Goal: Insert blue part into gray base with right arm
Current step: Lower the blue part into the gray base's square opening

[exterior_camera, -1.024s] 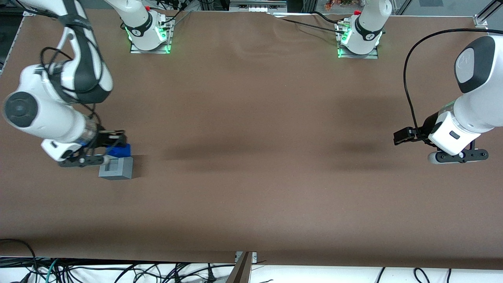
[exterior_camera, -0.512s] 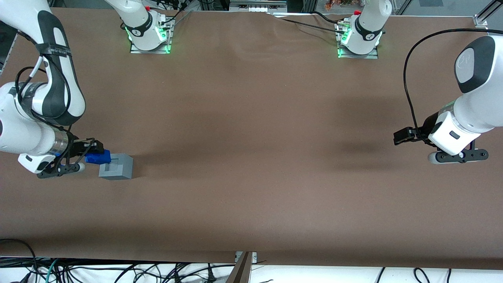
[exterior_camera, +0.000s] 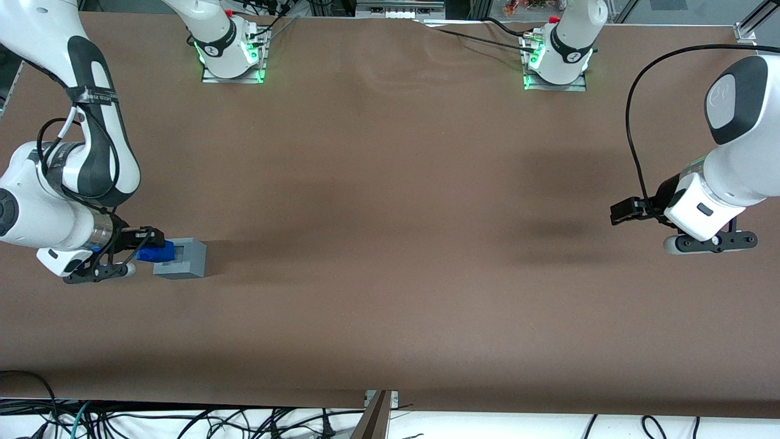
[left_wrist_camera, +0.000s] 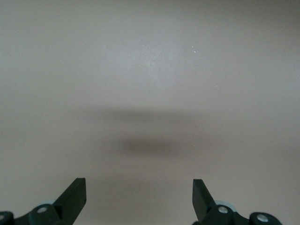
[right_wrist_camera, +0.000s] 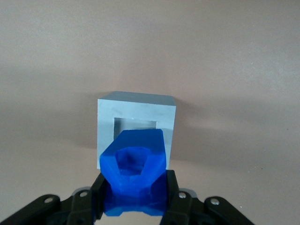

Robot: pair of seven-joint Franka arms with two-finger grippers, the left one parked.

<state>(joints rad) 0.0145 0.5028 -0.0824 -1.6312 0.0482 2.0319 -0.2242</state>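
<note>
Blue part [exterior_camera: 156, 252]: held in the gripper, low at the left edge of the front frame, overlapping the base's edge on the working arm's side. In the wrist view the part [right_wrist_camera: 135, 176] shows a hollow, faceted face and covers the nearer rim of the base; whether it touches the base cannot be told.

Base [exterior_camera: 181, 258]: grey cube standing on the table, lower left of the front frame, square recess facing up. In the wrist view the base [right_wrist_camera: 136, 117] sits upright, its recess partly visible above the part.

Gripper [exterior_camera: 141, 248]: closed on the part, one black finger [right_wrist_camera: 96, 197] pressed to each side of it. It sits just beside the base, toward the working arm's end of the table.

Right arm [exterior_camera: 58, 201]: white with black joints, reaching down the left edge of the front frame to the gripper.

Table [exterior_camera: 390, 244]: brown covering, soft shadows across the middle.
</note>
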